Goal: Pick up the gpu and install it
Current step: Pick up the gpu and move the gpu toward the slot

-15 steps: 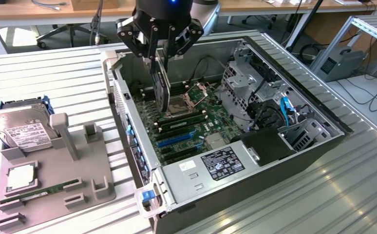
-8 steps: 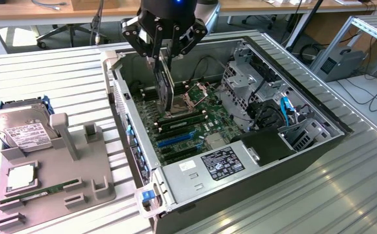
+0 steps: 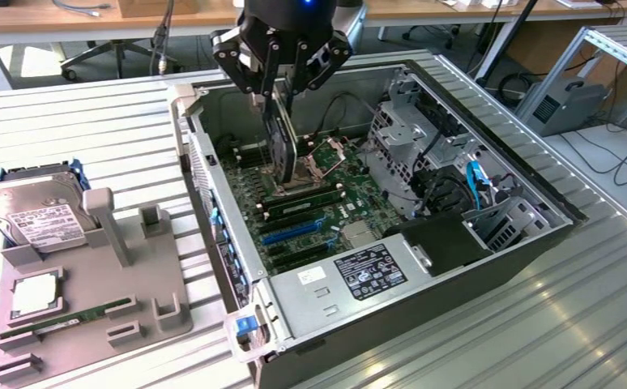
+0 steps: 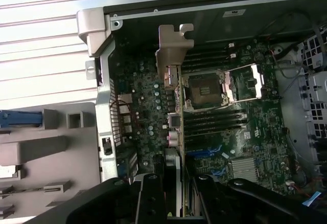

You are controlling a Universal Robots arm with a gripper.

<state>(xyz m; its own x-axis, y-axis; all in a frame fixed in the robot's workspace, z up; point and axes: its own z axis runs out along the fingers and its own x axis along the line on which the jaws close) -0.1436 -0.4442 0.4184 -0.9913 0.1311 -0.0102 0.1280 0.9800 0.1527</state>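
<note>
My gripper (image 3: 279,96) was clamped on the gpu (image 3: 282,146), its fingers (image 4: 150,198) pressed against the card's two flat faces near its upper edge. The gpu hung on edge, nearly upright, inside the open computer case (image 3: 346,340), which lay on its side on the slatted metal table (image 3: 76,121). In the exterior view the card stood over the upper part of the motherboard (image 3: 335,194), its lower end close to the board, though I could not tell whether it touched. In the wrist view I looked down along the thin edge of the card, with its silver bracket (image 4: 175,42) at the far end, next to the rear wall of the case. The card ran beside the open processor socket (image 4: 204,88) and the row of memory slots (image 4: 214,124), and a blue slot (image 4: 204,152) lay on the same side as those, nearer my gripper (image 4: 176,203). The power supply (image 3: 368,271) sat in the near end of the case in the exterior view. Close beside the case, toward the exterior view's left, a grey fixture tray (image 3: 87,324) held a hard drive (image 3: 32,215), a square silver chip (image 3: 35,296) and a green memory stick (image 3: 65,318).
</note>
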